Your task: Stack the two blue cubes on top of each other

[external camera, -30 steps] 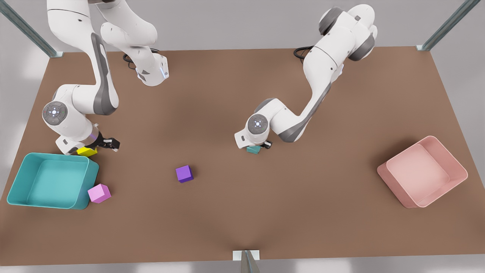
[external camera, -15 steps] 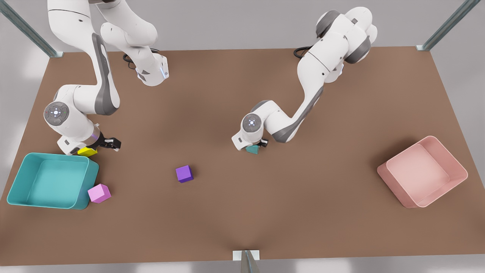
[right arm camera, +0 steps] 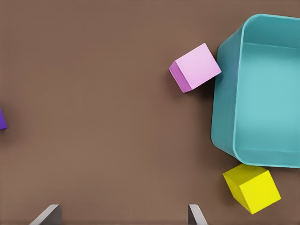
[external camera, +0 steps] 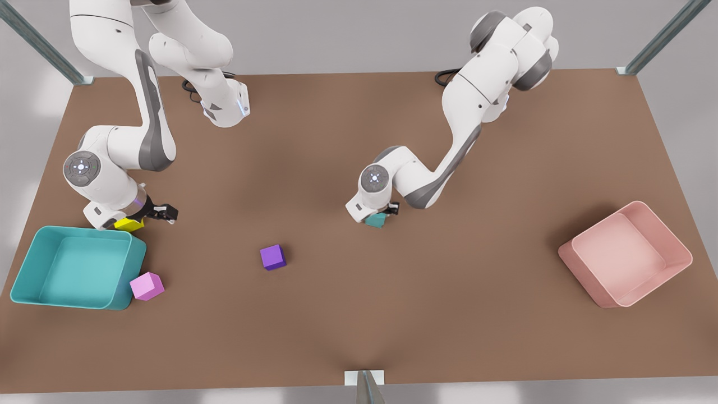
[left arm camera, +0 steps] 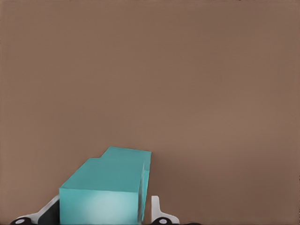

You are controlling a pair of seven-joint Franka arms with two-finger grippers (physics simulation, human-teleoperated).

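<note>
Front view: two teal cubes (external camera: 376, 220) stacked, left gripper (external camera: 379, 215) fingers pinching top; right gripper (external camera: 160, 213) fingers spread.

Brown table (external camera: 359, 314) spreads wide. Teal bin (external camera: 33, 269) sits at the front view's left, pink cube (external camera: 147, 286) touching its corner, yellow cube (external camera: 129, 225) just beside its far edge. Purple cube (external camera: 272, 257) stands alone mid-table. Pink bin (external camera: 679, 247) lies well apart at the front view's right, tilted.
</note>
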